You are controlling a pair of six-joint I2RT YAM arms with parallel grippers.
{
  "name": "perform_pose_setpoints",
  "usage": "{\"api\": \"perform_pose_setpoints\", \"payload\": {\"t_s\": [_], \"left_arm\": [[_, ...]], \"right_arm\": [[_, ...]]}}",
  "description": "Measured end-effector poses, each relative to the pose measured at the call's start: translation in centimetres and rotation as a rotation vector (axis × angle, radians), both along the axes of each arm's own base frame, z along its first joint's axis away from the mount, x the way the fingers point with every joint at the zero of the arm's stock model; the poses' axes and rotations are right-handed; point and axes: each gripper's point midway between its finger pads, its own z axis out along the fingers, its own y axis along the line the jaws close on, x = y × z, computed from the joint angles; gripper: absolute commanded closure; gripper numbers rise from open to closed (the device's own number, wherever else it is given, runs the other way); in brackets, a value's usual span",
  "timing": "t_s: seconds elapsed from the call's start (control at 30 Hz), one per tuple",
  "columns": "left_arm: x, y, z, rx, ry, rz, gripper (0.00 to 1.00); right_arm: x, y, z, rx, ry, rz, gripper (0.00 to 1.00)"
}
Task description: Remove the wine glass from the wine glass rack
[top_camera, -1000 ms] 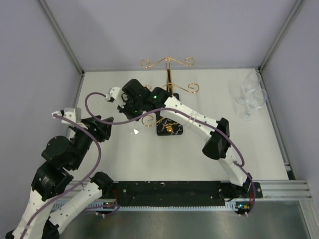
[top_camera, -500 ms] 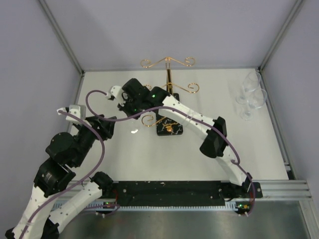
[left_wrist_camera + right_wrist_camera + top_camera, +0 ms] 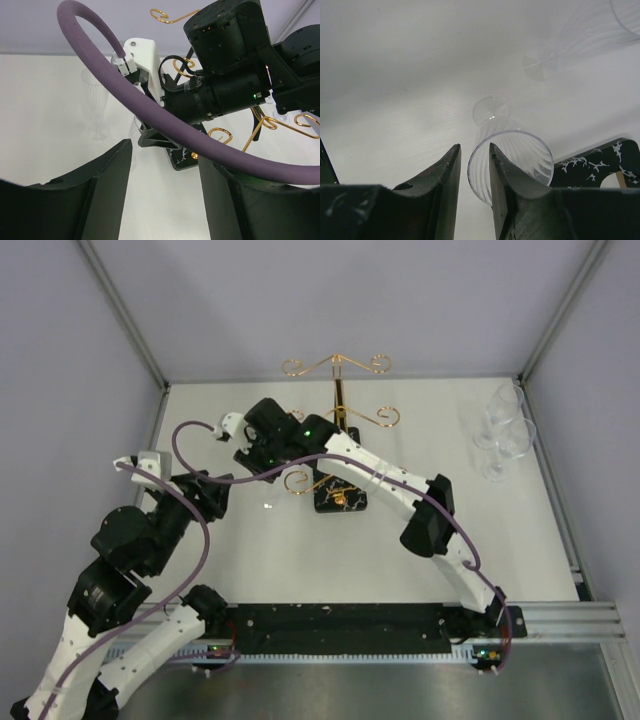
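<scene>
A: White bench (image 3: pixel 520 540), grey walls (image 3: pixel 350 300). Where's the clear ribbed wine glass (image 3: pixel 512 165)?
B: Standing mid-bench beside the black marble base (image 3: pixel 585 172) of the gold wire rack (image 3: pixel 339 390). Right gripper (image 3: pixel 474 147) parted astride its rim. Looks light, brittle, slippery; I'd take the stem.

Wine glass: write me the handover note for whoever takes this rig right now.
Left gripper: open, empty, facing the rack.
Right gripper: slightly open, fingers either side of the glass rim, apparently not gripping.
Glass: upright on the table, left of the rack, with another glass beside it.
Done: glass is off the rack.
To do: lift the Right gripper clear without tipping the glass.
</scene>
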Motion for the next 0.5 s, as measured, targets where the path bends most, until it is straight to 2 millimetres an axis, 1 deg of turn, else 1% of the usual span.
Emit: {"api": "perform_pose_setpoints", "payload": {"t_s": [0.07,0.17,0.3,0.5], "left_arm": [[0.0,0.0,0.0,0.000,0.000,0.000,0.39],[0.0,0.0,0.0,0.000,0.000,0.000,0.39],[0.0,0.0,0.0,0.001,0.000,0.001,0.39],[-0.3,0.4,0.4,-0.008,-0.013,0.008,0.39]], "right_arm": [[0.0,0.0,0.0,0.001,0.001,-0.002,0.69],[0.0,0.0,0.2,0.006,0.000,-0.003,0.65],[0.1,0.3,1.0,0.024,-0.010,-0.004,0.64],[0.1,0.4,1.2,0.036,-0.003,-0.008,0.62]]}}
